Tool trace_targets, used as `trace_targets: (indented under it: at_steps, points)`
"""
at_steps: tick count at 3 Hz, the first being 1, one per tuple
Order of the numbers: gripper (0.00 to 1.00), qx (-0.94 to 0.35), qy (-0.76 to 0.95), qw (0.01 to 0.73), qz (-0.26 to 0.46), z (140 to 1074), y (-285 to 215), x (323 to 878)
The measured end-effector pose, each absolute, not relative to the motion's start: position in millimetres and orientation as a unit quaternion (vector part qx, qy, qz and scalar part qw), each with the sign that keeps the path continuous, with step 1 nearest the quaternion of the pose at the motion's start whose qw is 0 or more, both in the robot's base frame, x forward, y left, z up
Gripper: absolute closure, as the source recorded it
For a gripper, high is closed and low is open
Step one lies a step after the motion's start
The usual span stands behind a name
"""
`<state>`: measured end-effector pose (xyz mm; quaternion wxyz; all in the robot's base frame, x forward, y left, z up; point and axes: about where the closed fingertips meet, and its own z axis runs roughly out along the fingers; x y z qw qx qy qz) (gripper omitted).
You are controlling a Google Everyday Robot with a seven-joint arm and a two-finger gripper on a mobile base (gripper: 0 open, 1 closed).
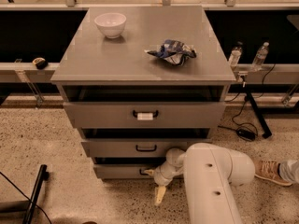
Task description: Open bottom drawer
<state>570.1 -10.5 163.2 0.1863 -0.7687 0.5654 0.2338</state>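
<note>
The bottom drawer [119, 171] is the lowest and shortest gray front of the cabinet [140, 64], just above the floor. Its black handle is mostly hidden behind my gripper. My gripper [154, 184] is at the drawer's front, right of centre, on the end of my white arm [210, 171]. Its cream fingers are spread: one fingertip [149, 171] is at the handle and the other [160, 196] points down at the floor. The drawer front sits about level with the drawer above it.
The middle drawer [112, 148] and the top drawer with a white tag [145, 116] are above. A white bowl [110, 24] and a blue bag [171, 51] lie on the cabinet top. Two bottles [235, 56] stand at the right, with a shoe [268, 171] and a black stand leg [33, 199] on the floor.
</note>
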Motion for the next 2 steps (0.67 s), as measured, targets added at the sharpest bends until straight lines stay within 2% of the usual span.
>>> trace_targets:
  at_steps: [2]
  points:
    - [0.01, -0.775, 0.562, 0.163, 0.240, 162.2, -15.1, 549.2]
